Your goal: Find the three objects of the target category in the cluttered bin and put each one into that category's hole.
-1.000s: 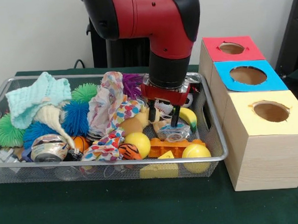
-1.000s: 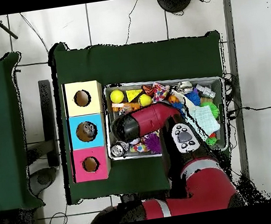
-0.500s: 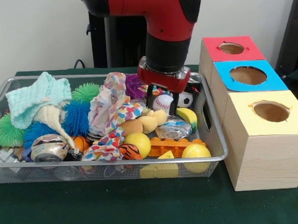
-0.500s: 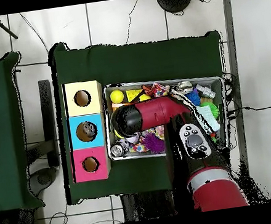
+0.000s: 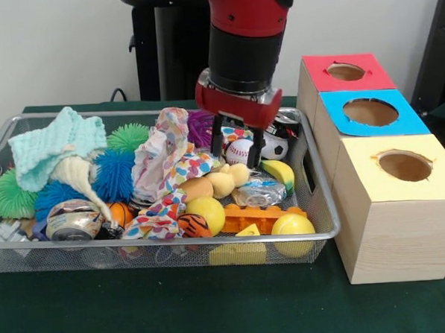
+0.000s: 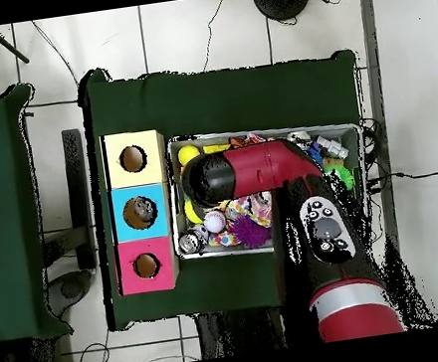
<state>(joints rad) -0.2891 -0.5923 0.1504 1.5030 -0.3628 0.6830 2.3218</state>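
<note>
wire mesh walls ring the bin [image 5: 78,252], which sits on a green table cloth [image 5: 178,310] and is packed nearly to its rim. red and black, the arm drops into the bin's right half, and the gripper [image 5: 236,145] hangs with its two dark fingers spread apart, holding nothing, just above and in front of a small baseball [image 5: 242,150]. a black and white ball [image 5: 280,147] lies just beside the baseball, close to the bin's right wall. below the fingers are a crumpled clear wrapper [image 5: 258,192], a banana [image 5: 281,175] and an orange block [image 5: 259,217]; two yellow balls [image 5: 205,214] sit at the front edge. a patterned cloth [image 5: 167,169] heaps in the middle, spiky blue and green balls [image 5: 112,174] and a pale green cloth [image 5: 53,145] fill the left. right of the bin, touching it, stand three wooden boxes with holes on top: yellow [image 5: 404,173] nearest, blue [image 5: 370,112], red [image 5: 346,72]. open cloth lies along the front and back.
</note>
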